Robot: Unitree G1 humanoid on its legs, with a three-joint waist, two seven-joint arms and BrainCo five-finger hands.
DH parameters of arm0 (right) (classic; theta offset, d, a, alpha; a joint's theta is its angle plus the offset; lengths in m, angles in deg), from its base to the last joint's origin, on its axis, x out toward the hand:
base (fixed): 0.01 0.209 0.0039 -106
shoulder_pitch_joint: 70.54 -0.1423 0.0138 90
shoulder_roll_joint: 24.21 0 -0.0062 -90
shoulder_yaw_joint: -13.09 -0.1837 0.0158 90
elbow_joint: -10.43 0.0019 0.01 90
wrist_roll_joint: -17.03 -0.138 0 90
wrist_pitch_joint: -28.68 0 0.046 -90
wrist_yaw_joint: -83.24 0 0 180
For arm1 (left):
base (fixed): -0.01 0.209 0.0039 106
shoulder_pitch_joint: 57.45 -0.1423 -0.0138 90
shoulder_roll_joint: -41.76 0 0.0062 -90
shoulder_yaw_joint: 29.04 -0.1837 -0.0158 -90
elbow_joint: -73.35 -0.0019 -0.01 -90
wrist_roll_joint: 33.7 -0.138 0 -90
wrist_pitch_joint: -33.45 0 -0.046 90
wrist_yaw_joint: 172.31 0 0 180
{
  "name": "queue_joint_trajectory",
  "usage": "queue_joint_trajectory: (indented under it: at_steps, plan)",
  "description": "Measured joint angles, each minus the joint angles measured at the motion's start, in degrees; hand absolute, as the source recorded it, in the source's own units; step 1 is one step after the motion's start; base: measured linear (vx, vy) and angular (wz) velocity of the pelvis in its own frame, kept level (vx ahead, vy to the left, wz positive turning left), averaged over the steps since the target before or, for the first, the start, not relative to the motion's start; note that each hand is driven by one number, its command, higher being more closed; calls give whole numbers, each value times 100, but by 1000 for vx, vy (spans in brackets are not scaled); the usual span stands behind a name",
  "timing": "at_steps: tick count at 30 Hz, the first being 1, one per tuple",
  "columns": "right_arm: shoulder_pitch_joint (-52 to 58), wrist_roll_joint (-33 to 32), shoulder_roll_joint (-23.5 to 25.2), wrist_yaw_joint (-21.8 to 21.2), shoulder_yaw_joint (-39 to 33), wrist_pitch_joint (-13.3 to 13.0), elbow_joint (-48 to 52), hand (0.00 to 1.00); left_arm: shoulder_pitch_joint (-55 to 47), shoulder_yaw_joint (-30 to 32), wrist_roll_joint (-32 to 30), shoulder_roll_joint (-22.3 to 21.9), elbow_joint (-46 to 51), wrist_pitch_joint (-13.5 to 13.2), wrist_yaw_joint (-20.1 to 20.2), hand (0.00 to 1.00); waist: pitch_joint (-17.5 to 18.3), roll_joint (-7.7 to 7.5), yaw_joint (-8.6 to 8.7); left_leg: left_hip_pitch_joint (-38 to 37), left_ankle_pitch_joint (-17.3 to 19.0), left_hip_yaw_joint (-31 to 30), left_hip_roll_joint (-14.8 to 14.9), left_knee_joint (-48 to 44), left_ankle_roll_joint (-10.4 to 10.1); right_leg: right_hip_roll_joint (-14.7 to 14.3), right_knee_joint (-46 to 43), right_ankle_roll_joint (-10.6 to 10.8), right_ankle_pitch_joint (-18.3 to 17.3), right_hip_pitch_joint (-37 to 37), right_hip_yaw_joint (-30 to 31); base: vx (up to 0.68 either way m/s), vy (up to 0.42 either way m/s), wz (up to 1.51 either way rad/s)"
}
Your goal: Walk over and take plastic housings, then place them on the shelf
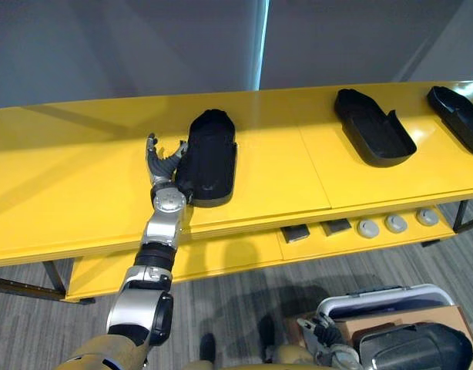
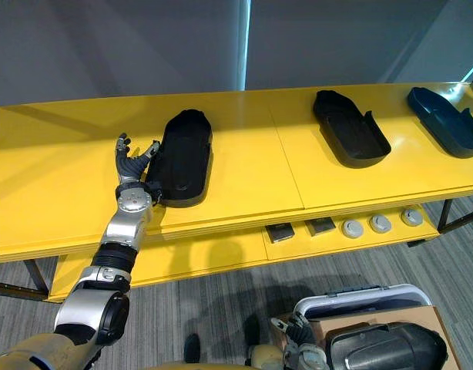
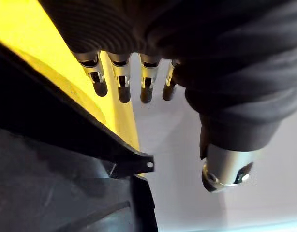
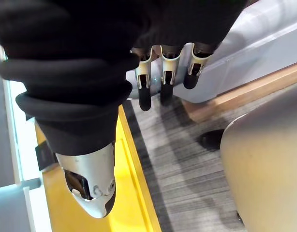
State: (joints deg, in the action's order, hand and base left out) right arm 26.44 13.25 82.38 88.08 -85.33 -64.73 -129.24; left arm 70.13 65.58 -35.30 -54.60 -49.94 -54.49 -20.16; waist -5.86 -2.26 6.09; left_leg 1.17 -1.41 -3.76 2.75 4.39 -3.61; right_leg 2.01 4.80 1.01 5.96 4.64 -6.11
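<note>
My left hand [image 1: 162,165] is just beside the housing [image 1: 209,158] on the yellow shelf [image 1: 67,169], fingers spread, gripping nothing. The housing lies to the hand's right, its long axis pointing away from me. My right hand [image 1: 323,338] hangs low, fingers loose, so left's way nearer.

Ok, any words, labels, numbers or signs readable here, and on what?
No text can be read.
The black plastic housing beside the left hand, the middle housing, the rightmost housing, the yellow shelf and the round grey parts on its lower level show no legible print.
</note>
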Motion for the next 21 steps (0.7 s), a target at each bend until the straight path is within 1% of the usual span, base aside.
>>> queue_joint_trajectory:
  at_steps: [2, 3, 5, 6, 7, 9, 10, 11, 12, 13, 14, 16, 18, 19, 21]
  plan:
    - [7, 0, 0, 4, 3, 0, -3, 0, -7, -41, -7, -60, 307, -1, -7, 0, 0, 0, -4, 0, 1, -63, -5, -19, -1, 3, 0, 3, -8, -36, -30, 11, 15, 17]
    - [9, 0, -14, 11, 3, -1, -29, 0, -86, -178, -25, -140, 1002, -16, -61, 0, -3, 5, -64, 9, 1, -82, -16, -24, -1, 12, 0, 7, -13, -41, -36, 2, 18, 8]
    - [1, -1, -20, 12, 4, -5, -52, 0, -320, -359, -164, -137, 1703, -37, -98, 0, -5, 9, -70, 7, 1, -103, -27, -37, -1, 23, -8, 11, -24, -58, -51, -1, 18, 6]
    - [2, -2, -18, 18, 3, -25, -55, 0, -661, -524, -321, -156, 2454, -138, -102, 0, -5, 12, -72, -6, 2, -106, -34, -46, -2, 31, -31, 15, -42, -67, -53, -7, 20, 6]
    - [2, -3, -20, 26, 0, -44, -59, 0, -1008, -690, -616, -206, 3036, -270, -73, 0, -13, 24, -75, -20, 3, -128, -56, -48, -2, 35, -83, 14, -78, -67, -63, -18, 26, 7]
    - [4, -2, -34, 27, 0, -60, -72, 0, -1575, -869, -903, -354, 3671, -410, 9, 0, -20, 40, -106, -57, 6, -152, -68, -51, -1, 32, -167, 29, -131, -71, -71, -30, 15, 5]
    - [16, -1, -45, 27, 1, -63, -89, 0, -1977, -944, -1075, -453, 3906, -510, 79, 0, -20, 50, -166, -91, 9, -150, -65, -51, 1, 31, -178, 29, -137, -100, -64, -54, 6, -2]
    - [27, -1, -48, 25, 1, -71, -107, 0, -2282, -957, -1165, -534, 4031, -540, 168, 0, -23, 59, -216, -85, 28, -152, -56, -52, 10, 29, -179, 37, -147, -125, -52, -68, 6, -3]
    - [30, -1, -52, 26, 0, -72, -124, 0, -2498, -966, -1218, -576, 4091, -574, 194, 100, -20, 65, -236, -93, 59, -154, -37, -53, -8, 31, -181, 36, -161, -139, -44, -76, 3, -1]
    - [34, 1, -65, 22, 3, -73, -139, 0, -2800, -972, -1266, -621, 4182, -587, 273, 100, -15, 73, -245, -99, 91, -153, -23, -52, -21, 29, -189, 45, -184, -143, -42, -70, -9, 2]
    - [37, 2, -79, 23, 2, -82, -171, 0, -3170, -1076, -1269, -623, 4244, -639, 331, 100, -16, 75, -303, -97, 92, -152, -11, -52, -24, 21, -200, 88, -220, -140, -40, -58, -16, 2]
    - [84, 7, -95, 18, 8, -105, -178, 0, -3634, -1199, -1315, -620, 4246, -685, 534, 100, -14, 73, -417, -95, 91, -154, 16, -54, -24, 0, -222, 90, -233, -141, -56, -46, -27, 6]
    - [92, 56, -94, 16, 34, -120, -163, 0, -3973, -1307, -1415, -577, 4227, -711, 697, 100, -8, 82, -425, -104, 86, -140, 25, -54, -28, -10, -237, 92, -242, -147, -71, -16, -12, 3]
    - [92, 102, -94, 12, 51, -122, -161, 0, -4146, -1376, -1503, -582, 4210, -733, 850, 100, 3, 88, -424, -106, 84, -132, 27, -55, -28, -11, -236, 93, -241, -149, -70, 0, 0, 0]
    - [95, 174, -93, 11, 60, -120, -161, 0, -4253, -1447, -1588, -592, 4114, -761, 1036, 100, 29, 90, -437, -106, 79, -103, 26, -54, -22, -9, -232, 94, -240, -151, -72, 0, 0, 0]
